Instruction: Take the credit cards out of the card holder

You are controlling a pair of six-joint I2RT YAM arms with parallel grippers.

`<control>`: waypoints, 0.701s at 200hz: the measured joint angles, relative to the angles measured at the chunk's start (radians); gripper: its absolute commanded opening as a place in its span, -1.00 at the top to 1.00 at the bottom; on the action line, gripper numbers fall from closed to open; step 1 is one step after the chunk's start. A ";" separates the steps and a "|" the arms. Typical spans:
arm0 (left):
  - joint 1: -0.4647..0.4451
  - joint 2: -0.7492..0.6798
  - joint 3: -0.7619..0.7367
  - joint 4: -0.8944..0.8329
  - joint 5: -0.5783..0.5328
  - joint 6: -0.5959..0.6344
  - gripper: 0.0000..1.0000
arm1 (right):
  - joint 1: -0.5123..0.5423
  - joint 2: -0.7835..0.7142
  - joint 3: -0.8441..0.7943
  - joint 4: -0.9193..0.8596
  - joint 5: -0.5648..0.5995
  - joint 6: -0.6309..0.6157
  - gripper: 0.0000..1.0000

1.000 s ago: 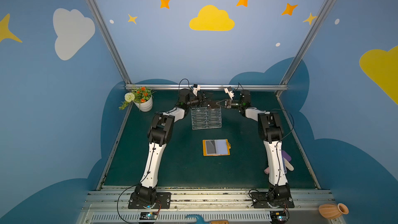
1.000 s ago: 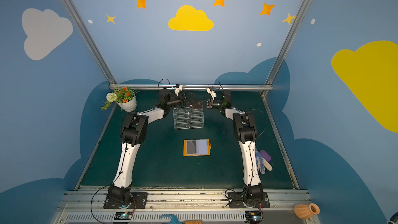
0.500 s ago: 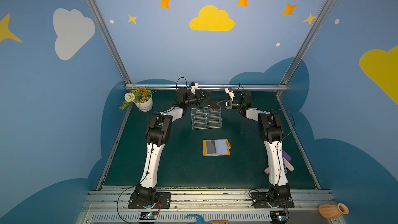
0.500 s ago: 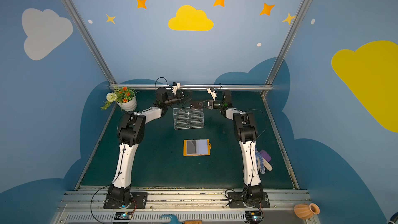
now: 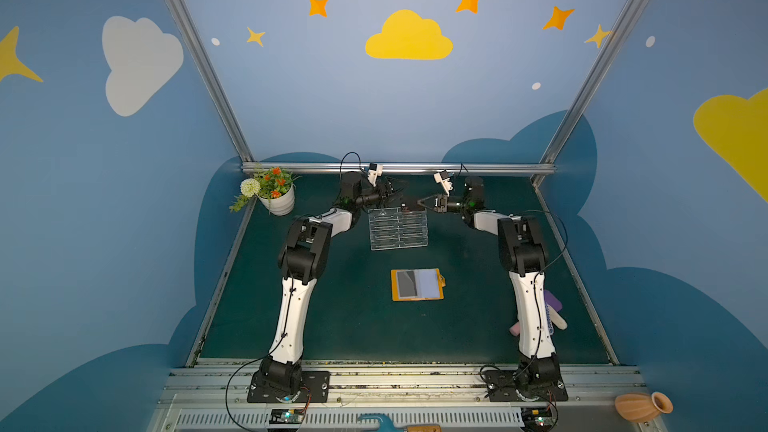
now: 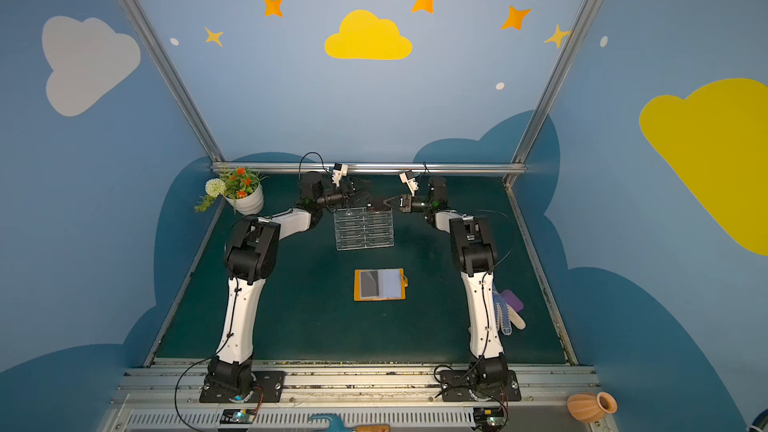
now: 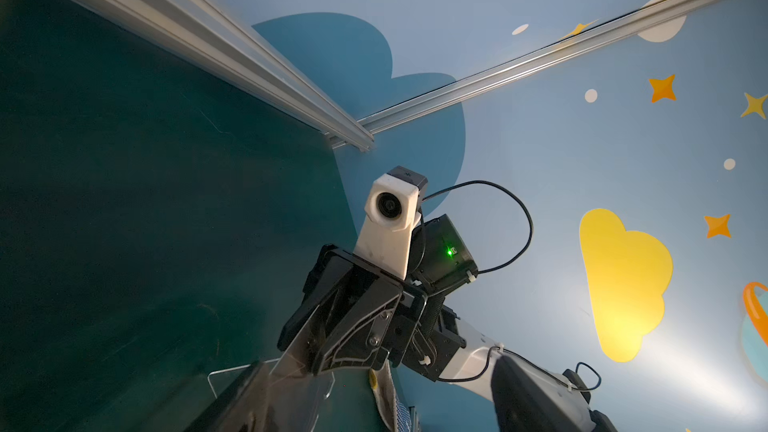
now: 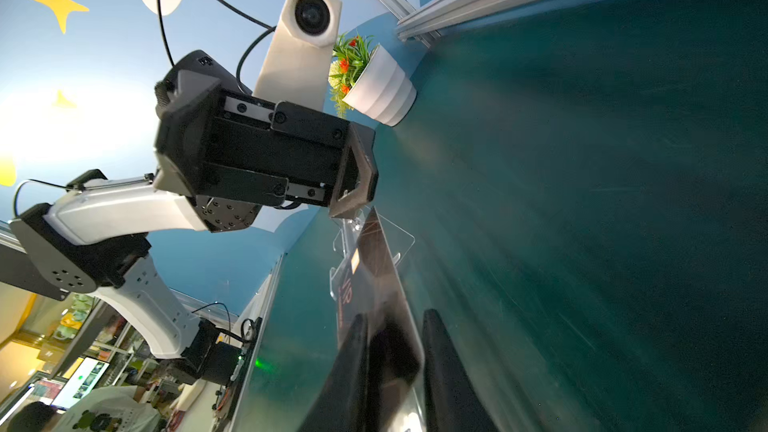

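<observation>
Right wrist view: the right hand (image 8: 397, 320) stood slightly apart about one credit card (image 8: 374, 268) resting in the clear stand (image 8: 401, 238); the left hand (image 8: 357, 178), apart and empty, hovered near; the card holder (image 5: 417, 297) lay open at frame centre in both top views; placing seemed done; next, withdraw without tipping it.

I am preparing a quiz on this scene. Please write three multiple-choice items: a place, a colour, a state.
1. Where does the card holder lie? A. on the green mat, in front of the clear stand. B. behind that stand. C. on top of it.
2. What colour is its cover? A. purple. B. orange. C. white.
3. In what state is it? A. snapped shut. B. standing on edge. C. open and flat.
Key: 1 A, both top views show it so; 2 B, an orange border frames its pages; 3 C, the sleeve pages face up.
</observation>
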 measured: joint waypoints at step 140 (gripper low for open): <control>0.056 -0.091 0.004 -0.249 0.063 0.182 -0.65 | 0.010 -0.057 -0.026 -0.019 0.023 -0.074 1.00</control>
